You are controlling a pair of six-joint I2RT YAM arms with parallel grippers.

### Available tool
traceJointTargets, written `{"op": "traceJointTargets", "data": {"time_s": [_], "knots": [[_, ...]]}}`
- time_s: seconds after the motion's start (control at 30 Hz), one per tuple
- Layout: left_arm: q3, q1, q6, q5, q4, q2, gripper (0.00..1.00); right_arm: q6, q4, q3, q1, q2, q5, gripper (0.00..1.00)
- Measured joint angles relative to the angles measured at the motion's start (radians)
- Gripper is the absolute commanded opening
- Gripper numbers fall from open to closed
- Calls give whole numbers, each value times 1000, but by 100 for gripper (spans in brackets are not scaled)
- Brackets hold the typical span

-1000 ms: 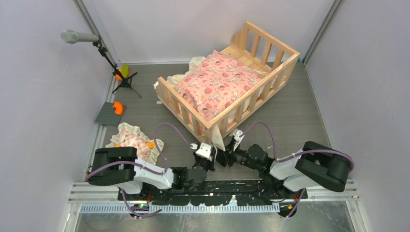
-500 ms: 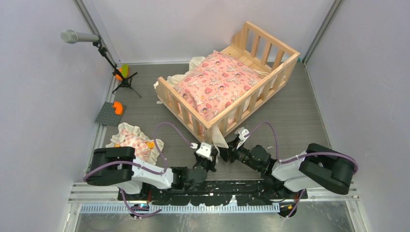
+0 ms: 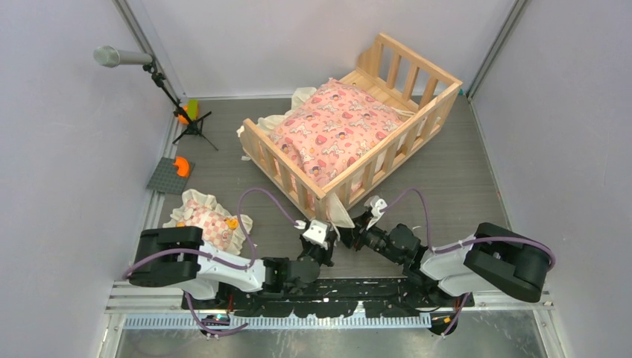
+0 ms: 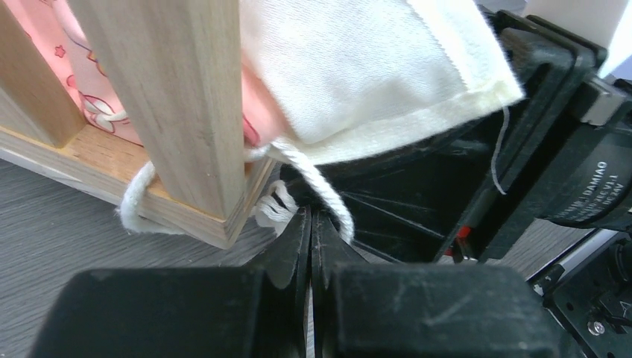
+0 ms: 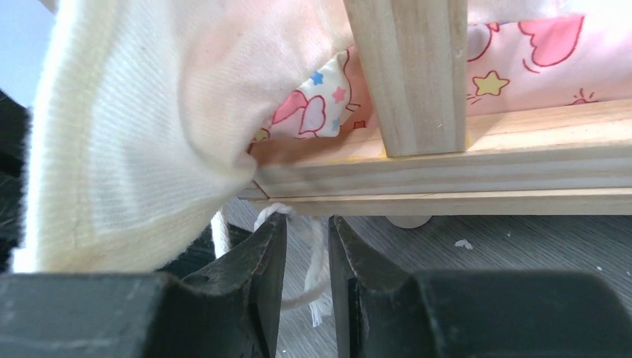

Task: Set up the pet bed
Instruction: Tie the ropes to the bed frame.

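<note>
The pet bed (image 3: 294,183), a pale wood crib with slatted rails, stands mid-table with a pink printed cushion (image 3: 335,127) inside. Both grippers meet at its near corner. My left gripper (image 3: 328,240) (image 4: 311,215) is shut, its tips pinching a white cord (image 4: 317,179) that loops round the corner post (image 4: 179,112). The cushion's cream frill (image 4: 358,67) hangs over that corner. My right gripper (image 3: 352,227) (image 5: 307,220) sits just under the bed's bottom rail (image 5: 447,175), its jaws a little apart with the frayed cord end (image 5: 319,257) hanging between them, not clamped.
A small frilled pillow (image 3: 209,224) lies near the left arm. A microphone (image 3: 119,56) on a tripod (image 3: 192,127) and a grey plate (image 3: 168,177) stand at the far left. Grey walls close in both sides. The right arm's black body (image 4: 536,149) crowds the left wrist view.
My right gripper has moved up and forward to the bed's near corner and its jaws have narrowed around the cord end. The left gripper has stayed put, shut.
</note>
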Motion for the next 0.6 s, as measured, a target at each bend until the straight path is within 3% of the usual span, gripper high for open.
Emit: {"op": "traceJointTargets", "data": {"time_s": [0.17, 0.43, 0.6], "knots": [[-1, 0, -1, -23, -39, -41, 0, 2, -42, -18, 2, -93, -5, 31], [-10, 24, 0, -54, -74, -80, 0, -17, -310, -14, 2, -335, -16, 31], [-10, 34, 1, -50, -73, -80, 1, -21, -363, -13, 2, -337, -31, 31]]}}
